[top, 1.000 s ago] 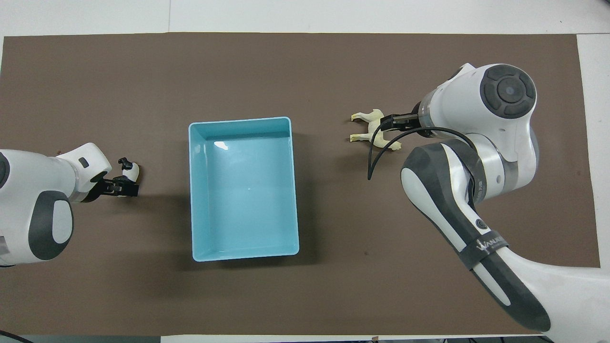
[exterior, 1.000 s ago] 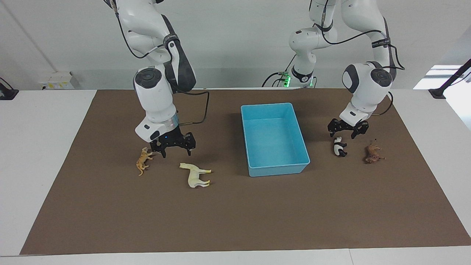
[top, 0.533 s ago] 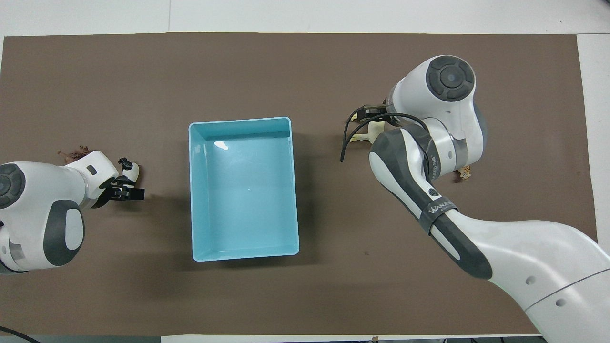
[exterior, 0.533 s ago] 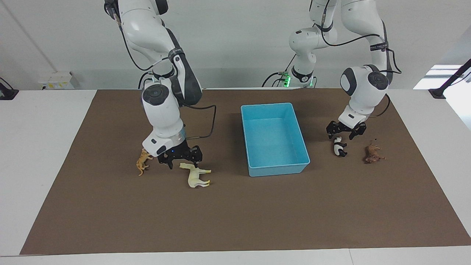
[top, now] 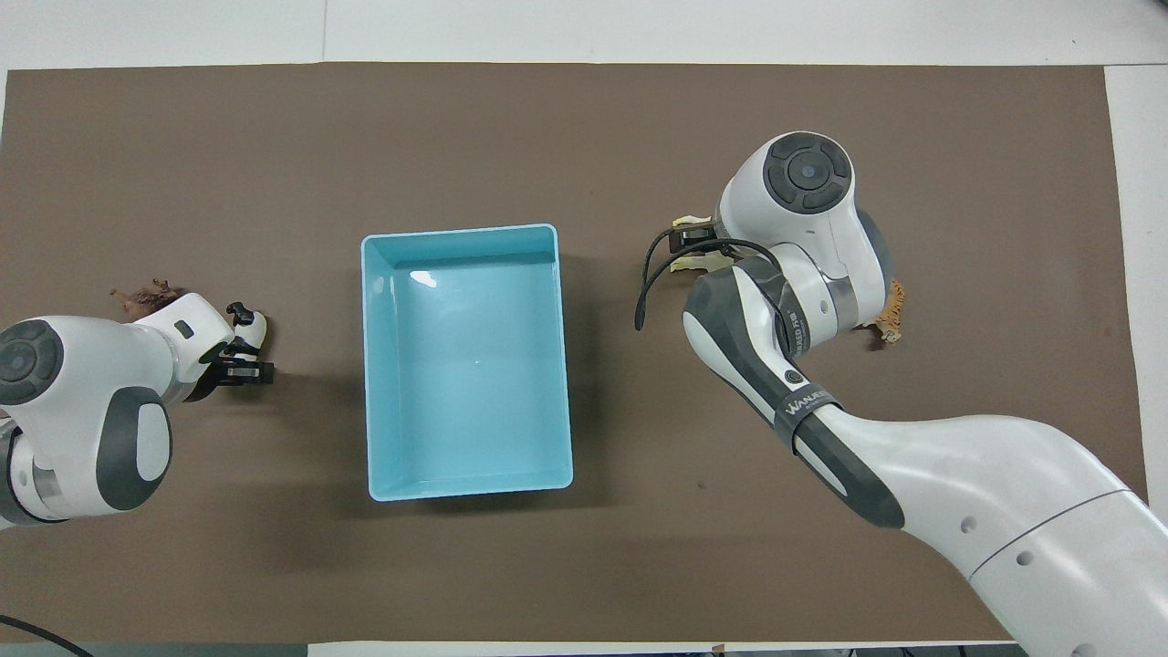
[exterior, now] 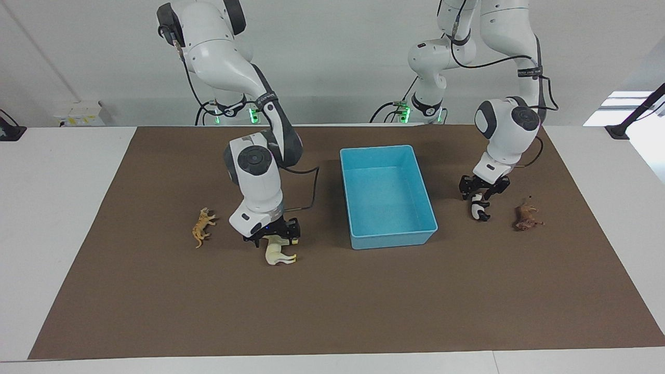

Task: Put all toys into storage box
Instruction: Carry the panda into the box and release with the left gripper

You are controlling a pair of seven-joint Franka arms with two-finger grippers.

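The light blue storage box stands mid-mat and holds no toys; in the overhead view its rim shows. My right gripper is open, low over the cream-white horse, with a finger on either side of its back. The arm hides most of the horse from above. The orange tiger lies beside it, toward the right arm's end. My left gripper is open, low around the upper end of the black-and-white panda. The brown lion lies beside the panda.
A brown mat covers the table; white tabletop borders it. The right arm's black cable hangs between the horse and the box. From above, the tiger and lion peek out beside the arms.
My right gripper moved from beside the tiger across to the horse and dropped over its back. My left gripper sank lower onto the panda. No toy has moved.
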